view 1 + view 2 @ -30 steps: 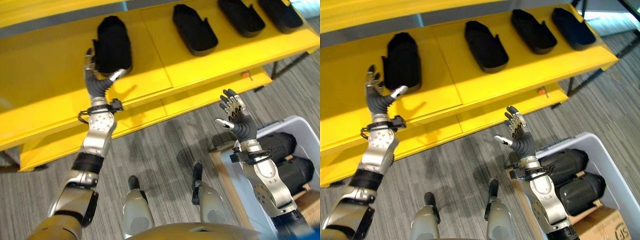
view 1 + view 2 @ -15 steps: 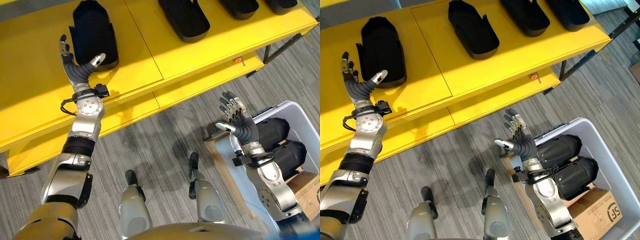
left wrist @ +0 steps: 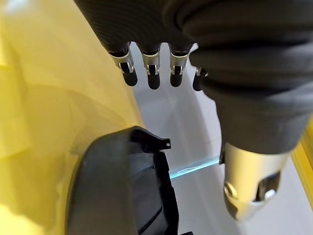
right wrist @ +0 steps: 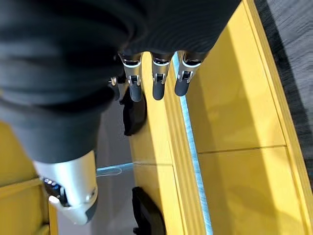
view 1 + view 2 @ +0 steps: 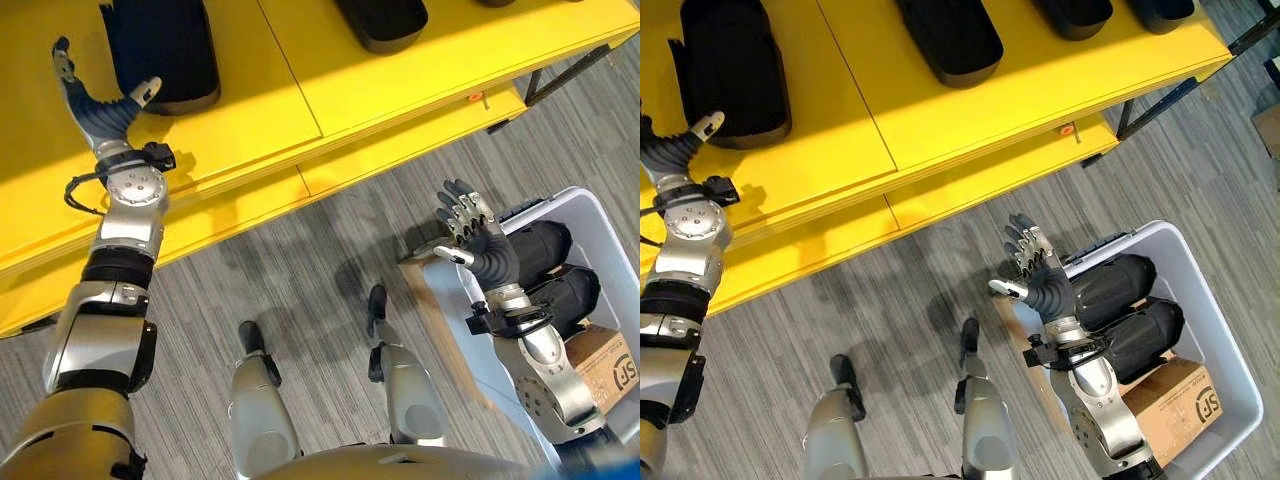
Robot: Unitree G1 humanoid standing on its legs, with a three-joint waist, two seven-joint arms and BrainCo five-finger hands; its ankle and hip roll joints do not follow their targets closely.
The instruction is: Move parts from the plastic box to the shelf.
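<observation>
A black part (image 5: 160, 45) lies on the yellow shelf (image 5: 260, 110) at the far left. My left hand (image 5: 100, 105) hovers just to its left, open and empty, thumb pointing at the part. The left wrist view has that part (image 3: 122, 186) below the straight fingers (image 3: 151, 73). My right hand (image 5: 470, 235) is raised, open and empty, at the far left corner of the white plastic box (image 5: 1215, 315). Two black parts (image 5: 1110, 285) (image 5: 1150, 335) lie side by side in the box.
More black parts (image 5: 950, 35) (image 5: 1070, 12) lie in a row further right on the shelf. A lower yellow tier (image 5: 400, 150) juts out toward me. A cardboard carton (image 5: 1180, 395) sits in the box's near end. Grey floor (image 5: 300, 270) lies between shelf and box.
My left hand has come off the black part on the shelf and drawn away to its left. The camera has tipped down. My right hand stays open by the box.
</observation>
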